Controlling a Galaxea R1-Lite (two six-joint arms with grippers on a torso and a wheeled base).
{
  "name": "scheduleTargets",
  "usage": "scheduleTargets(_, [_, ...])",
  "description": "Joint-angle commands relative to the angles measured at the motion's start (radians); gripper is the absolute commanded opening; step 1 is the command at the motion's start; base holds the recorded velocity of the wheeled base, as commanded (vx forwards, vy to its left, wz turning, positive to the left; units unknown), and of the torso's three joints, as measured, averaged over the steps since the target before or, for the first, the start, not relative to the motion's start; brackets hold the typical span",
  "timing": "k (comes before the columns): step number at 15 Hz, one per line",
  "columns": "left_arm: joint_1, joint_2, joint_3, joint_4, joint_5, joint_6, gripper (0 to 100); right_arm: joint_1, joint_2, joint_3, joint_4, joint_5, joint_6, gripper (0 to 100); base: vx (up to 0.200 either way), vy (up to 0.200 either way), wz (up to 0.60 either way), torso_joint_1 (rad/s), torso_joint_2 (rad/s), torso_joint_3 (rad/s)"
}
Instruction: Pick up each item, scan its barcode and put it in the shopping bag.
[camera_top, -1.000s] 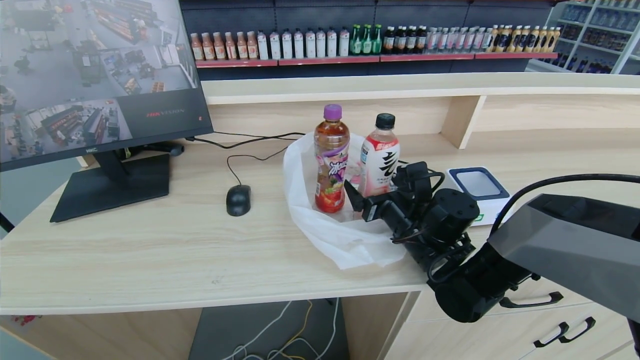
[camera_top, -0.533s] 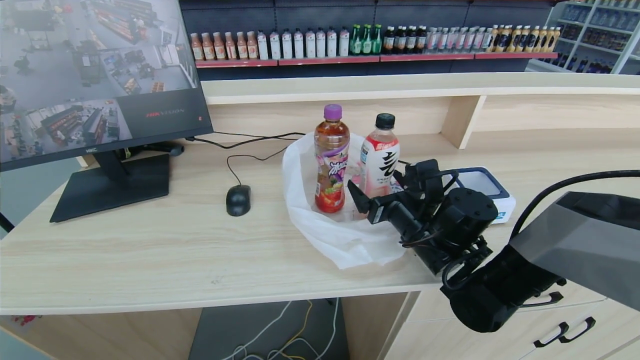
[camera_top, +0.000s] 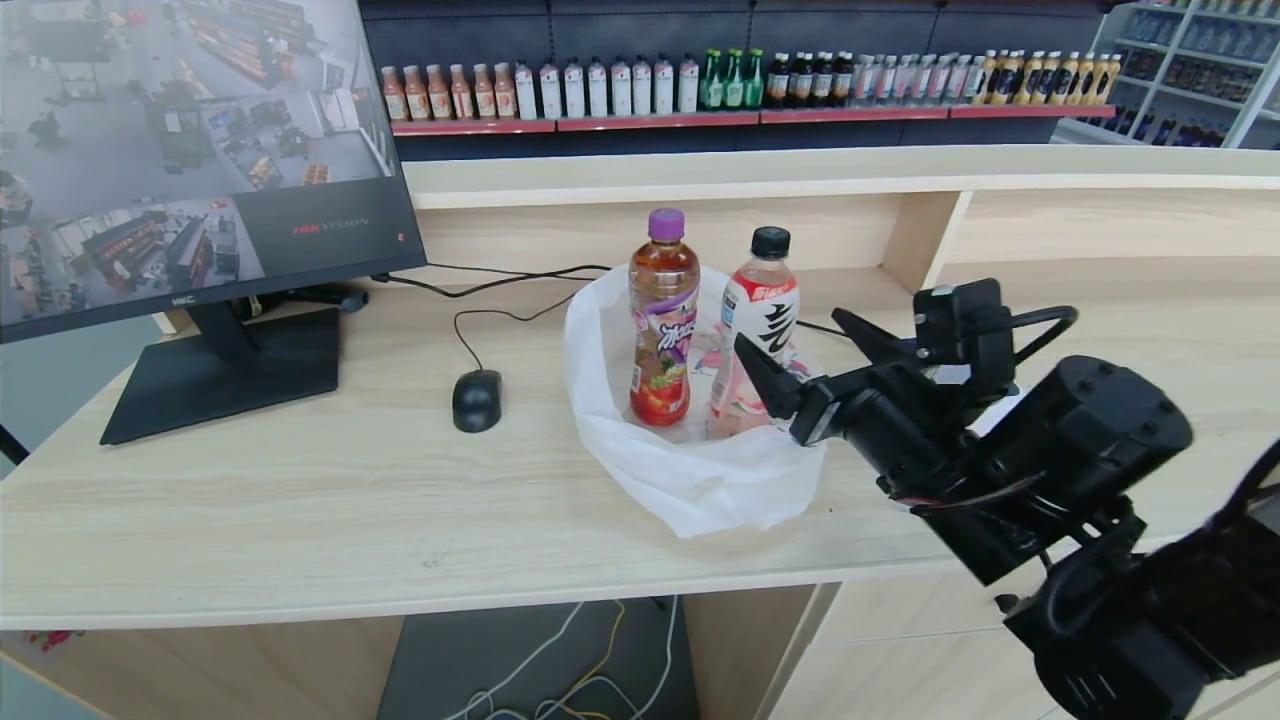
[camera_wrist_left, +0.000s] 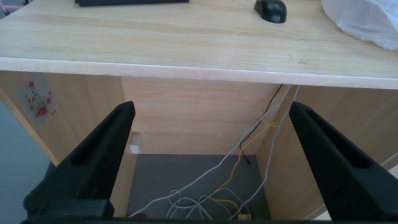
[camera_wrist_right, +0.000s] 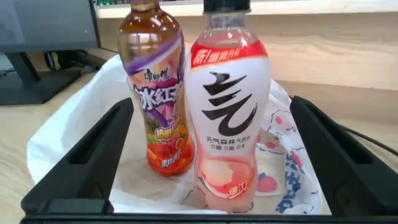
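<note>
As read off the head view, seeing both items upright inside the crumpled white plastic shopping bag (camera_top: 690, 490), spread open on the pale wooden desk (camera_top: 300, 500). Got the amber tea bottle with purple cap (camera_top: 663, 320) at 9 o'clock of the pink drink bottle with black cap (camera_top: 750, 300), just beside it with a slim gap. Noting bag walls slumped low round the bases, so probably standing on own footing, not propped by the bag. Found right pincer (camera_top: 787, 328) at 3 o'clock of the pink bottle, spread wide, clamped on nothing. Sits level with the label, tips near it; can't tell contact. Reads as either bracketing for a grasp or let go. Found left pincer (camera_wrist_left: 211, 109) just off the desk's front edge, also apart and empty, presumably parked clear of the work zone. Judging task near done. Also spotted small black computer mouse (camera_top: 477, 400) at 9 o'clock of the bag, well apart.
</note>
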Motion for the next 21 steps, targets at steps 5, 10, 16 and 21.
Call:
scheduleTargets(5, [0.000,0.000,0.000,-0.001,0.001,-0.001,100,-0.017,-0.629,0.450,-0.001,0.001,-0.019,100,0.000,0.000,0.00,0.000,0.00,0.000])
scheduleTargets(10, [0.000,0.000,0.000,-0.001,0.001,0.001,100,-0.003,-1.235,0.615,0.419,0.110,-0.012,100,0.000,0.000,0.00,0.000,0.00,0.000])
scheduleTargets(16, [0.000,0.000,0.000,0.000,0.001,0.001,100,-0.001,-1.849,0.557,1.467,0.214,-0.101,100,0.000,0.000,0.00,0.000,0.00,0.000])
scheduleTargets(21, [0.000,0.000,0.000,0.000,0.001,-0.001,100,-0.001,-1.877,0.615,1.528,0.222,-0.121,100,0.000,0.000,0.00,0.000,0.00,0.000])
